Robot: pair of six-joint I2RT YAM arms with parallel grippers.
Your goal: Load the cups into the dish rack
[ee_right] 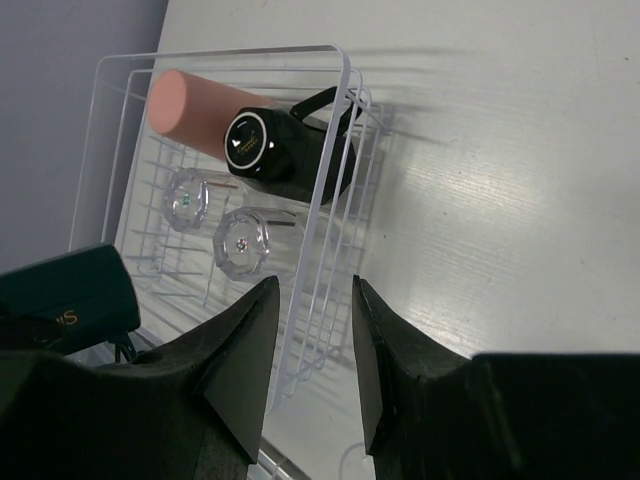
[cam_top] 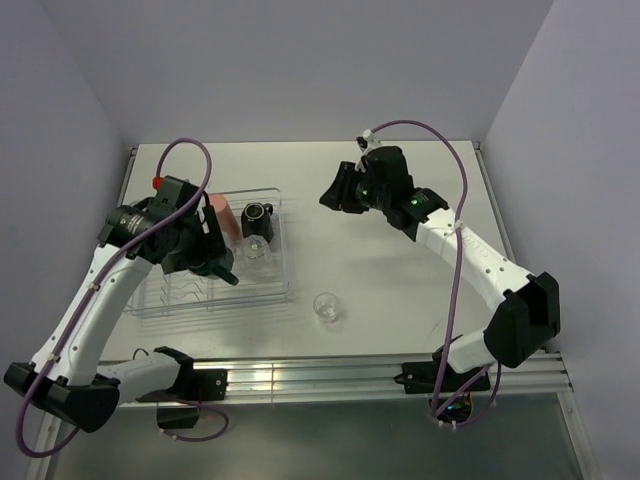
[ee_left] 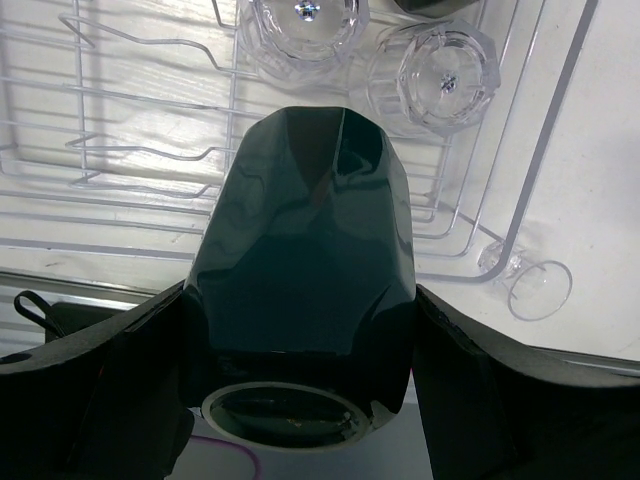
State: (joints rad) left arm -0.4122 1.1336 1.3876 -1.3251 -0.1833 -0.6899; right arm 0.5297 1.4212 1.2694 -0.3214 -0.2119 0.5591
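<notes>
Standing nearest the arm bases, a clear tumbler [cam_top: 326,307] sits on the table just beside the dish rack [cam_top: 165,295]. Over the rack, the left gripper [ee_left: 300,330] is clamped on the dark green mug [ee_left: 305,230]. Let go askew, the mug could roll across the ribs into the two racked tumblers [ee_left: 432,72] beyond. Farther back lie the black mug [cam_top: 258,214] and the salmon cup [cam_top: 219,213]. The right gripper [cam_top: 333,197] hovers beyond the rack, fingers apart and empty.

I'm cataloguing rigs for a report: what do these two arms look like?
Left arm and right arm: white links, black joints, a purple cable looping along each. The right end effector has black wedge-shaped fingers. A small red knob sits on the left arm.
</notes>
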